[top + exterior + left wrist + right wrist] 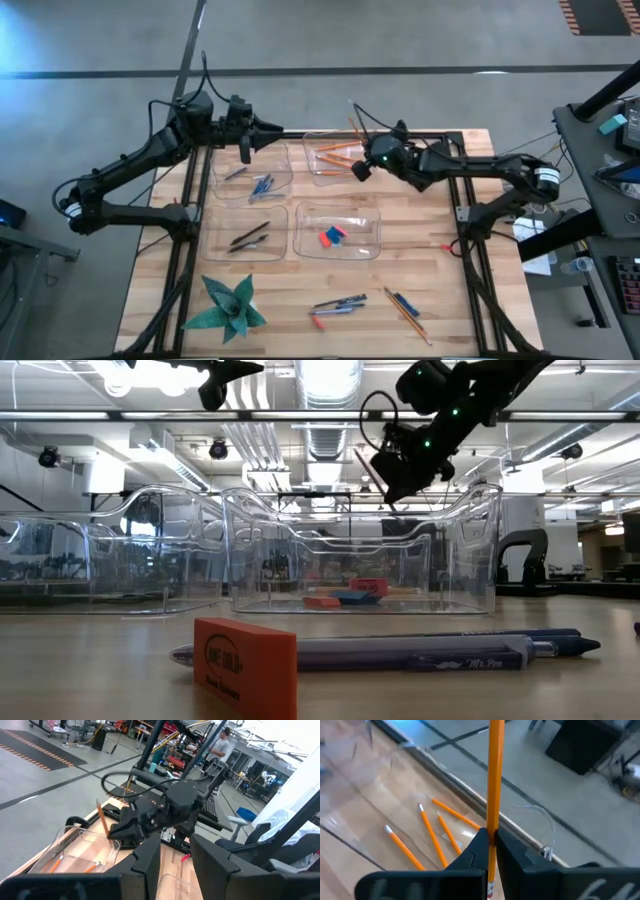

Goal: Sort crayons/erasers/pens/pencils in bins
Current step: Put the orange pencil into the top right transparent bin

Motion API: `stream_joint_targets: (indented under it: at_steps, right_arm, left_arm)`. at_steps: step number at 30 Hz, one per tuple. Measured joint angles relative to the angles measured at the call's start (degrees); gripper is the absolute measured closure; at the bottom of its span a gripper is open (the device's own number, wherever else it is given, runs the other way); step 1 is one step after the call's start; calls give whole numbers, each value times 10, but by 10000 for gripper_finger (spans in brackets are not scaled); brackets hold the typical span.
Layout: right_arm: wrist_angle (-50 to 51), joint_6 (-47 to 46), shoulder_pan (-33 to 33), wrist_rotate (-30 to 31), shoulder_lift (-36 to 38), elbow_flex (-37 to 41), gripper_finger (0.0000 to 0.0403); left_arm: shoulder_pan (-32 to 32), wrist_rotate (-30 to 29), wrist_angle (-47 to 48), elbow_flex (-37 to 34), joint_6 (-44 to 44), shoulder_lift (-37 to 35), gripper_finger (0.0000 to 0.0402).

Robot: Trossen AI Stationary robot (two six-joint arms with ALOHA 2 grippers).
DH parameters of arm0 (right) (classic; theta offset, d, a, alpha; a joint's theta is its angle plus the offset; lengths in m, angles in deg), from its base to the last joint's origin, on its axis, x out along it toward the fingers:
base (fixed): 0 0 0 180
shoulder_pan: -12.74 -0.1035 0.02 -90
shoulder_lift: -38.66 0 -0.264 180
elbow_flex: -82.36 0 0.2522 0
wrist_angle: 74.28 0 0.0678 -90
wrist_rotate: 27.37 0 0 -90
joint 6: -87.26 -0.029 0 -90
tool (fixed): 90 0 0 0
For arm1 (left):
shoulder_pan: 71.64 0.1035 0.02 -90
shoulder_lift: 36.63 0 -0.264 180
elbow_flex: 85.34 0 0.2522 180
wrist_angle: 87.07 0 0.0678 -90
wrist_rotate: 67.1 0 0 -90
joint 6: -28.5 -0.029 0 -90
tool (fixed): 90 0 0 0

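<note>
Pencil bin, clear tray below the jaws, four pencils inside. Right gripper: jaws pinching an upright pencil near its lower end. Likely light, stiff, slippery; mid-shaft hold steadier. Left gripper: jaws spread, empty.
</note>
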Motion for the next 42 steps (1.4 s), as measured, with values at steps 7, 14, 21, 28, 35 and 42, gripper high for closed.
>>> stream_joint_targets:
  at_steps: [7, 14, 21, 28, 35, 42]
  right_arm:
    - [-15, 104, 8, -1, -46, 0, 390]
    - [-17, 137, 13, -41, -64, -1, 390]
    - [101, 164, 45, -120, -68, -80, 390]
    - [340, 190, 94, -213, -155, -240, 390]
    - [438, 325, 115, -234, -244, -359, 390]
    - [480, 377, 154, -304, -311, -433, 390]
  left_arm:
    - [0, 0, 0, 0, 0, 0, 308]
    - [0, 0, 3, -3, -1, 0, 308]
    - [0, 0, 7, -5, -1, 0, 308]
    - [0, 1, 17, -6, -2, 0, 308]
    - [0, 11, 20, -9, -45, 0, 308]
    - [0, 11, 20, -9, -43, 0, 308]
